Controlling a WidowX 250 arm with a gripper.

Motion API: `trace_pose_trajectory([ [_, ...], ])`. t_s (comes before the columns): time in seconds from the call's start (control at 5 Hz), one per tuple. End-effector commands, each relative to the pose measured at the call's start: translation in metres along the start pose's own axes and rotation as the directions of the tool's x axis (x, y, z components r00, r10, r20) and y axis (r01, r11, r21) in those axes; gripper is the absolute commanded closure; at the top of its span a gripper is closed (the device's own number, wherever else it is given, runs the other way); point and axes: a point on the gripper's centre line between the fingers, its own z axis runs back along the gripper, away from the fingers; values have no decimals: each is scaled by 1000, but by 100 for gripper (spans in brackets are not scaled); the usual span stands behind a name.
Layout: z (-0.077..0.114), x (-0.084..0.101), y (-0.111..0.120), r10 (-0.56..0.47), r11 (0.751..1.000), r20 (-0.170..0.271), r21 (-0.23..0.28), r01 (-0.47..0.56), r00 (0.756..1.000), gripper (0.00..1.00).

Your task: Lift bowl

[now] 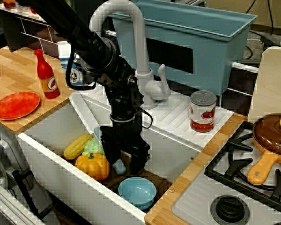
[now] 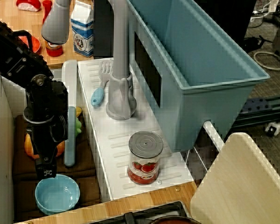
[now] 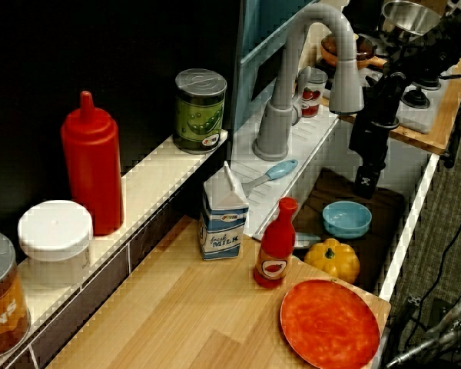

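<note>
The bowl [image 1: 137, 192] is small, round and light blue, and it stands empty and upright on the dark sink floor near the front right corner. It also shows as the bowl [image 2: 57, 193] from above and the bowl [image 3: 346, 218] from the side. My black gripper [image 1: 123, 167] points straight down into the sink, just behind and left of the bowl and apart from it. Its fingers are spread open and grip nothing. From above, the gripper [image 2: 46, 171] hangs just over the bowl's far rim. In the side view, the gripper [image 3: 365, 186] is above the bowl.
An orange toy pumpkin [image 1: 92, 165], a corn cob [image 1: 77, 146] and a green vegetable [image 1: 92, 147] lie left of the gripper in the sink. The grey faucet [image 1: 136, 47] arches behind my arm. A red can [image 1: 203, 111] stands on the drainboard, before the big blue tub [image 1: 192, 37].
</note>
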Motion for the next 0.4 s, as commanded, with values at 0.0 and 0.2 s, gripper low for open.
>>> trace_pose_trajectory([
  [0.0,0,0,0,0,1000,0,0,0,1000,0],
  [0.2,-15,12,1,6,1000,-15,14,-5,1000,0],
])
